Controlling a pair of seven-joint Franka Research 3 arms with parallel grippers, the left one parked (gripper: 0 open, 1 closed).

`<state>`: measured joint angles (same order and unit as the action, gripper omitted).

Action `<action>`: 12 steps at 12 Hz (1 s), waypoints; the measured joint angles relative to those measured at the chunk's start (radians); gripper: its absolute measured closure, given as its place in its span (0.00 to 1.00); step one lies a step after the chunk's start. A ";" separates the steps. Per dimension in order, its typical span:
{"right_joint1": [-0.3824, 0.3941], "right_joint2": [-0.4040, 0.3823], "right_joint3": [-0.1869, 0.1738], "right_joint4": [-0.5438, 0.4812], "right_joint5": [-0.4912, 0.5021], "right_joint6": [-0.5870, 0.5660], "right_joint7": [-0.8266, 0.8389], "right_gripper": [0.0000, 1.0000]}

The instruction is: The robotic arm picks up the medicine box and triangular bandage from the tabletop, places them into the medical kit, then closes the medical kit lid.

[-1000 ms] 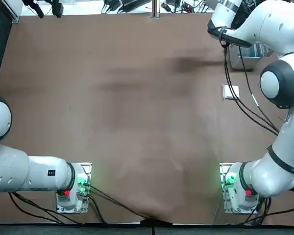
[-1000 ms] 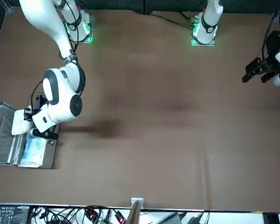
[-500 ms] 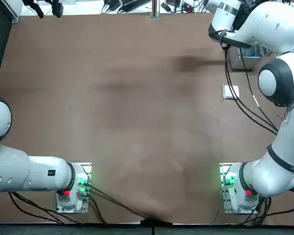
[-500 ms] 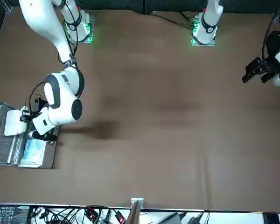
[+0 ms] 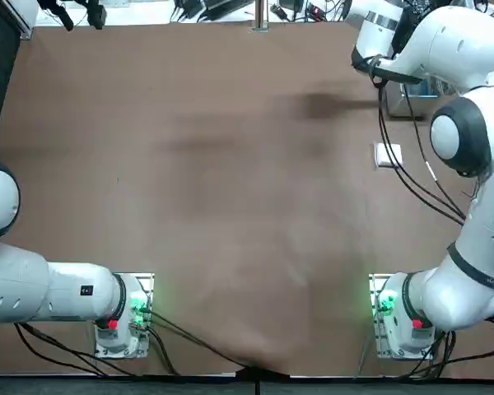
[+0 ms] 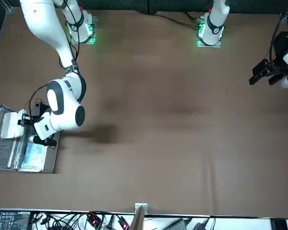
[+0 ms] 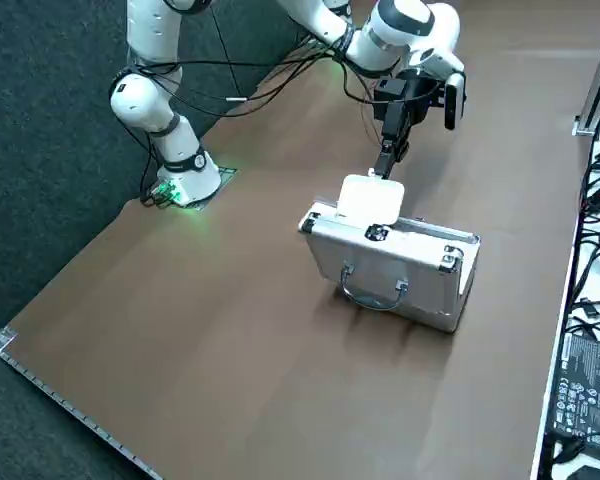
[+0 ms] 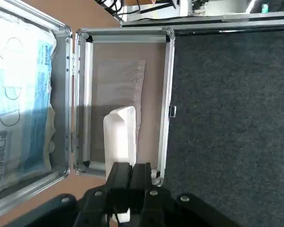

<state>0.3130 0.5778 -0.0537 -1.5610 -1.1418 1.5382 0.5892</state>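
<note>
Brown tabletop (image 5: 230,206), with white triangular bandage (image 6: 10,125) held by the right gripper (image 8: 132,165) over the open medical kit (image 7: 390,265).

Pinched at one edge between the gripper's two nearly closed fingers, with most of the packet reaching out ahead of the tips. Below the gripper, both halves of the silver case spread wide: mesh pocket (image 8: 118,90) in the half beneath the packet, blue-and-white mask packaging (image 8: 21,104) in the half beside it. Back from the gripper toward the robot's bases, on the bare table near the case, small white medicine box (image 5: 388,155), crossed by black cables (image 5: 384,123).
</note>
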 joint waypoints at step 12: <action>-0.011 0.099 0.000 -0.010 -0.026 0.025 0.102 0.99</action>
<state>0.3016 0.6766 -0.0538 -1.5707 -1.1675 1.5635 0.6916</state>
